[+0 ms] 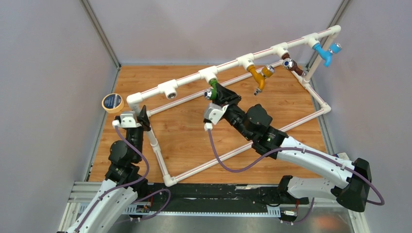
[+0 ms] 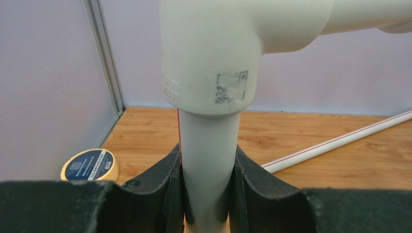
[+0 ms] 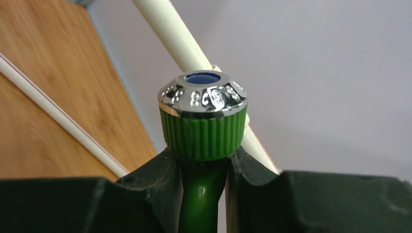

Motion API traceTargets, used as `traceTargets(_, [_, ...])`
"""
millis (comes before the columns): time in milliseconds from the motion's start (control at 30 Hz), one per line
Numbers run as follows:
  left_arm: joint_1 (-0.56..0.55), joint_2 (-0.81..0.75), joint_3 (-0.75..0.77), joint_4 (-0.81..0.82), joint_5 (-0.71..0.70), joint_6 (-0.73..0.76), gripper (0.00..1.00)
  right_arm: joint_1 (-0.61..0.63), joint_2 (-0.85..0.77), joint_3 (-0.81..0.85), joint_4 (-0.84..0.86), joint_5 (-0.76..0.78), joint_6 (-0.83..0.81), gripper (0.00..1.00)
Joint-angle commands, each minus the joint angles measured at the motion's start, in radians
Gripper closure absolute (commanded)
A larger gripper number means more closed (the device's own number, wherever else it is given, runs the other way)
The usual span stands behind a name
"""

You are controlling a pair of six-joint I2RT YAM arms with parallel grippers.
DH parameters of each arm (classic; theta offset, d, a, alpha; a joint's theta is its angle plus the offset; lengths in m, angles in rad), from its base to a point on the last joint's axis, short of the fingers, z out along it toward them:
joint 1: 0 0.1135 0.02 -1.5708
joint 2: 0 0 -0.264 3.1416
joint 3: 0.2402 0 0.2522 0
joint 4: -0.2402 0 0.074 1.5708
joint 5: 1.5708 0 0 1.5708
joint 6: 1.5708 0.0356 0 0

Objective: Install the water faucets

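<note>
At your far left a tape roll point(image 1: 112, 102) lies on the wooden table point(image 1: 194, 141), near the corner of the white pipe frame point(image 1: 233, 155). Your left gripper point(image 1: 140, 117) is clamped on the upright pipe point(image 2: 209, 155) just under the corner fitting point(image 2: 209, 53). The left wrist view shows both fingers pressed against the pipe's sides.

Next along the top rail point(image 1: 189, 80) is a tee point(image 1: 169, 90) with its round mouth facing the camera. To its right, the green faucet point(image 1: 213, 92) sits just under the next tee point(image 1: 209, 74). Your right gripper point(image 1: 219, 93) has its jaws closed on the faucet's green body, just below the ribbed collar and the silvery, blue-dotted knob point(image 3: 203, 92). You cannot tell from these views whether the faucet is seated in the tee.

Further right, the orange faucet point(image 1: 258, 76), the brown faucet point(image 1: 291, 64) and the blue faucet point(image 1: 324, 52) hang from their own fittings along the rail.
</note>
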Motion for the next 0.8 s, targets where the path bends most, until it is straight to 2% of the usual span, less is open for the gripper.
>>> traceTargets(0, [0.004, -0.004, 0.016, -0.047, -0.017, -0.009, 1.00, 0.014, -0.021, 0.015, 0.303, -0.031, 0.835, 0.85])
traceTargets(100, [0.004, -0.008, 0.016, -0.047, -0.017, -0.010, 1.00, 0.013, -0.031, -0.025, 0.461, 0.156, 1.302, 0.89])
traceTargets(167, [0.004, -0.009, 0.016, -0.047, -0.015, -0.012, 1.00, 0.010, -0.034, -0.045, 0.480, 0.338, 1.705, 0.90])
traceTargets(200, [0.005, -0.012, 0.016, -0.049, -0.014, -0.012, 1.00, 0.005, -0.037, -0.048, 0.427, 0.451, 1.831, 0.89])
traceTargets(233, [0.004, -0.011, 0.016, -0.049, -0.014, -0.013, 1.00, -0.007, -0.041, -0.046, 0.332, 0.528, 2.157, 0.91])
traceTargets(267, [0.004, -0.012, 0.016, -0.049, -0.015, -0.015, 1.00, -0.024, -0.044, -0.040, 0.210, 0.564, 2.399, 0.92])
traceTargets(300, [0.005, -0.011, 0.016, -0.049, -0.014, -0.015, 1.00, -0.042, -0.044, -0.039, 0.146, 0.566, 2.521, 0.93])
traceTargets(367, [0.004, -0.014, 0.016, -0.049, -0.012, -0.016, 1.00, -0.045, -0.046, -0.042, 0.143, 0.599, 2.565, 0.90])
traceTargets(400, [0.005, -0.012, 0.016, -0.050, -0.014, -0.016, 1.00, -0.047, -0.051, -0.040, 0.129, 0.604, 2.573, 0.84])
traceTargets(433, [0.005, -0.012, 0.016, -0.050, -0.014, -0.016, 1.00, -0.045, -0.061, -0.043, 0.132, 0.609, 2.549, 0.70])
traceTargets(567, [0.005, -0.014, 0.016, -0.049, -0.017, -0.015, 1.00, -0.047, -0.116, -0.074, 0.194, 0.563, 2.353, 0.33])
traceTargets(600, [0.005, -0.014, 0.016, -0.049, -0.017, -0.015, 1.00, -0.047, -0.138, -0.088, 0.210, 0.535, 2.301, 0.08])
traceTargets(633, [0.005, -0.009, 0.015, -0.047, -0.017, -0.015, 1.00, -0.047, -0.161, -0.106, 0.210, 0.509, 2.261, 0.00])
traceTargets(767, [0.004, -0.003, 0.015, -0.049, -0.015, -0.013, 1.00, -0.047, -0.260, -0.166, 0.224, 0.427, 2.055, 0.00])
